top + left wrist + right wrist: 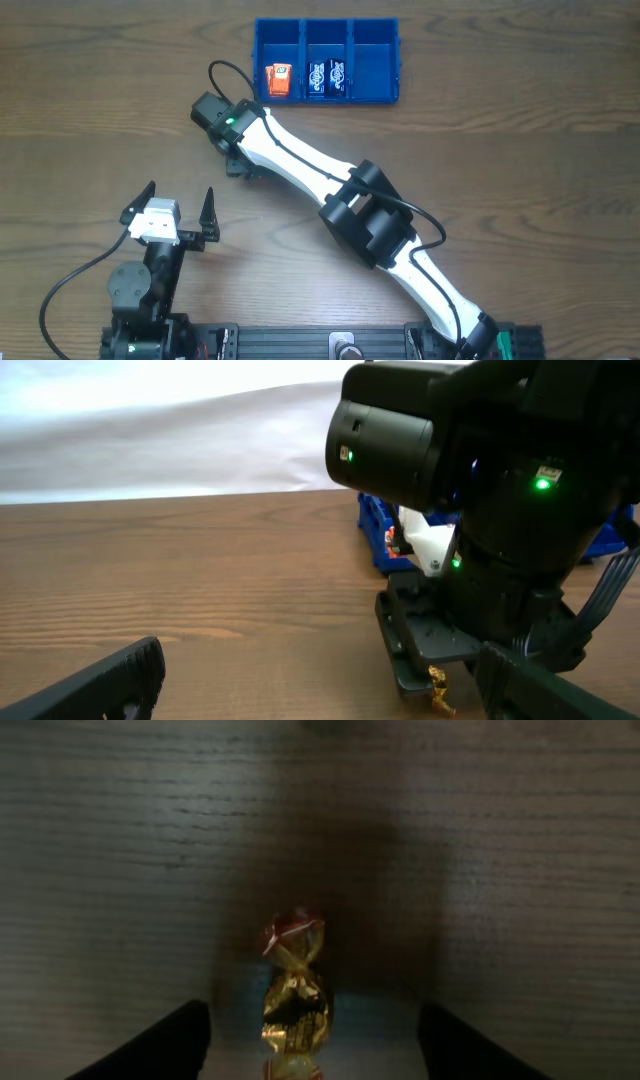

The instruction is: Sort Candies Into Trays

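Two claws were at work over the wooden table (520, 150). Nearest, toward the near left corner, the left gripper (180, 190) hung with its fingers spread wide apart and nothing between them, only bare wood beneath.

Farther in, the right arm (370, 215) stretched on a slant from the near right corner across the middle of the table, its dark elbow block about halfway along. It lay between the left gripper and the table's right half. Its wrist ended left of centre, where the right gripper (238, 168) was low over the wood. Its fingers stood apart, one on each side of a gold-wrapped candy (296, 1005). The candy lay on the table between them and neither finger touched it. One twisted end of the wrapper, tinged red, pointed away from the wrist.

From the left wrist view, that wrist with its green lights hid most of what lay behind it, and a corner of the tray showed past it.

A black cable (215, 72) looped up from the right wrist, just beside the tray's left end.

Farthest, at the middle of the far edge, stood a blue tray (398, 60) with three compartments in a row. An orange candy (277, 82) lay in the left one and two dark blue candies (328, 75) in the middle one.
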Controlling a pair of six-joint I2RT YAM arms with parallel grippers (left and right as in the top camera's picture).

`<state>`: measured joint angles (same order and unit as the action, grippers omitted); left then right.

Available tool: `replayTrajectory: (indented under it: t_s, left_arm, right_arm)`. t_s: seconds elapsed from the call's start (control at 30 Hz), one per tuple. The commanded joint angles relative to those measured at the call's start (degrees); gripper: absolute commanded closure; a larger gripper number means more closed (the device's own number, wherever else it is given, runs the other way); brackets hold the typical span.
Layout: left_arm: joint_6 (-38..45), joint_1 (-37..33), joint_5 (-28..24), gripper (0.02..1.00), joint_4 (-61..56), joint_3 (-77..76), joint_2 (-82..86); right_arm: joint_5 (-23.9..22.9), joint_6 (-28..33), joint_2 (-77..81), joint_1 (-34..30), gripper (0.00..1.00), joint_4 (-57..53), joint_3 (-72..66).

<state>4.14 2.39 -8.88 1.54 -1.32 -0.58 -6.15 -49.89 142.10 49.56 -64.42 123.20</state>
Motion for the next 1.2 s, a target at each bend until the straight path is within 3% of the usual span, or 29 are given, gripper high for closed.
replayTrajectory:
  t_s: [0.03,0.3,0.6,0.7,0.87,1.0,1.2]
  left_arm:
    - [0.2,-0.2,-1.1,0.020,2.0,1.0,0.4]
    - [0.2,-0.2,-1.1,0.020,2.0,1.0,0.4]
    - [0.1,-0.2,-1.1,0.020,2.0,1.0,0.4]
    - [0.2,-0.2,-1.1,0.020,2.0,1.0,0.4]
    - [0.2,-0.2,-1.1,0.023,2.0,1.0,0.4]
    - [0.1,-0.2,-1.1,0.020,2.0,1.0,0.4]
    - [0.2,-0.2,-1.1,0.023,2.0,1.0,0.4]
  right_arm:
    - [0.3,-1.2,2.1,-0.5,0.421,0.2,-0.2]
    - [0.5,-1.1,2.1,-0.5,0.684,0.9,-0.2]
    - [0.5,-1.1,1.7,-0.8,0.855,1.0,-0.2]
    - [0.1,1.1,-1.6,-2.0,0.890,-0.9,-0.2]
    - [-5.0,6.2,-14.4,-7.3,0.901,-4.9,-0.2]
    - [-9.0,12.4,-23.1,-14.1,0.897,-5.3,-0.2]
    - [-12.2,18.1,-22.7,-24.0,0.899,-0.4,-0.2]
